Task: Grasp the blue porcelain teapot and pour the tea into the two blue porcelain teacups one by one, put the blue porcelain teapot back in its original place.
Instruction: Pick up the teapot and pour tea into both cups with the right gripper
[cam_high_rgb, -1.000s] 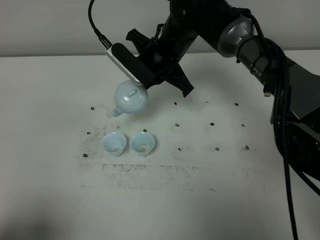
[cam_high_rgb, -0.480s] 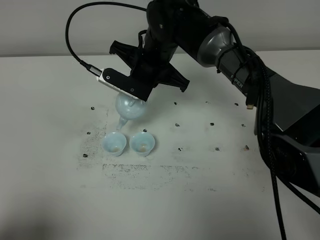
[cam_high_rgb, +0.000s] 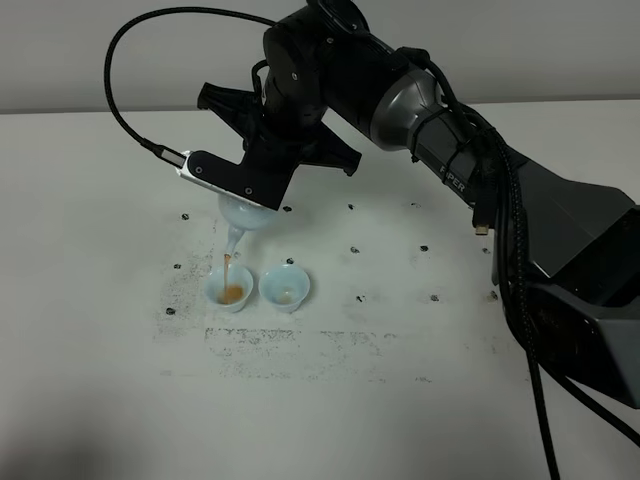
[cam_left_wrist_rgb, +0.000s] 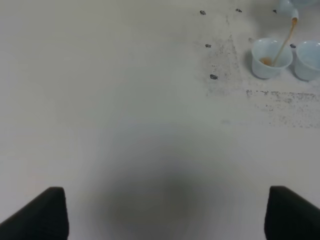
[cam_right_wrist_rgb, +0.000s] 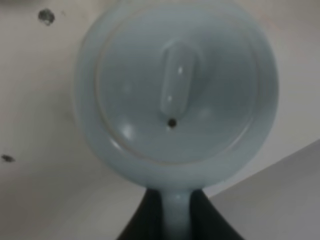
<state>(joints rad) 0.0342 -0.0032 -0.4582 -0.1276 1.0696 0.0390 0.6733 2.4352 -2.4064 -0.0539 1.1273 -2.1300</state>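
Note:
The pale blue teapot hangs tilted, spout down, over the left teacup, largely hidden under the wrist. A thin brown stream of tea falls from the spout into that cup, which holds brown tea. The right teacup stands touching-close beside it with a little brown at its bottom. My right gripper is shut on the teapot's handle; the lid and its knob fill the right wrist view. My left gripper is open and empty, well away from both cups.
The white table bears small black marks and a dark speckled patch just in front of the cups. The right arm and its black cable reach across from the right, above the table's middle.
The right arm has swung left, tipping the teapot further spout-down. Tea now streams into the left cup, which has more brown liquid than before.

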